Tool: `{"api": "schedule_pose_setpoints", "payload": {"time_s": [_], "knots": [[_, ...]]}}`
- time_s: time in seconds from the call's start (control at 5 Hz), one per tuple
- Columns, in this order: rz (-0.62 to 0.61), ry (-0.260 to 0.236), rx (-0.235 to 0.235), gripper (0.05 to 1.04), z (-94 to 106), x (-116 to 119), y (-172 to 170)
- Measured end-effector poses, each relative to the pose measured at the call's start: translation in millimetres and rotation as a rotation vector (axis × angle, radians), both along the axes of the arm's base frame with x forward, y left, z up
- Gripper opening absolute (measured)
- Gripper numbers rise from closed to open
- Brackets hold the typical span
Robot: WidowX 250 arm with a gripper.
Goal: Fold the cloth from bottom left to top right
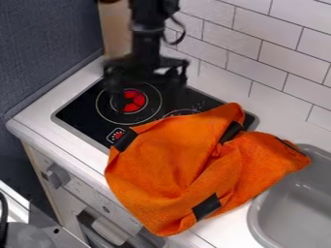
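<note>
Orange cloth (181, 169) lies rumpled across the black stovetop (79, 114) and white tabletop (226, 227), its right end overlapping the grey sink (294, 208). Above the stovetop hangs the claw (145, 92), its fingers spread apart.

Blurred hand (145, 89), stove (82, 114) partly under cloth (168, 169), sink (294, 208) cut off

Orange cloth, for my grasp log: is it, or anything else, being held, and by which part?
Nothing is held: the gripper is open above the stove, apart from the orange cloth.
</note>
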State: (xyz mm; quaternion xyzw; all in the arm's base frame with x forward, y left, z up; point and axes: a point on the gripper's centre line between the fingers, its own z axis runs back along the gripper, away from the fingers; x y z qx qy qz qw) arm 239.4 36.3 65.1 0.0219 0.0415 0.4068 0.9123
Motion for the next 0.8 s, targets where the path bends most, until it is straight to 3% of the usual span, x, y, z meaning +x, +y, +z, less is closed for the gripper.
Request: {"api": "schedule_pose_setpoints", "payload": {"time_s": [0.2,0.4,0.6,0.8], "knots": [[0.243,0.021,0.025,1.0,6.1,-28.4,-12.9],[0.443,0.084,0.033,1.0,-1.3,-37.0,-22.4],[0.493,0.1,0.006,1.0,-16.0,-44.9,-31.0],[0.464,0.097,-0.033,1.0,-36.6,-41.8,-35.7]]}}
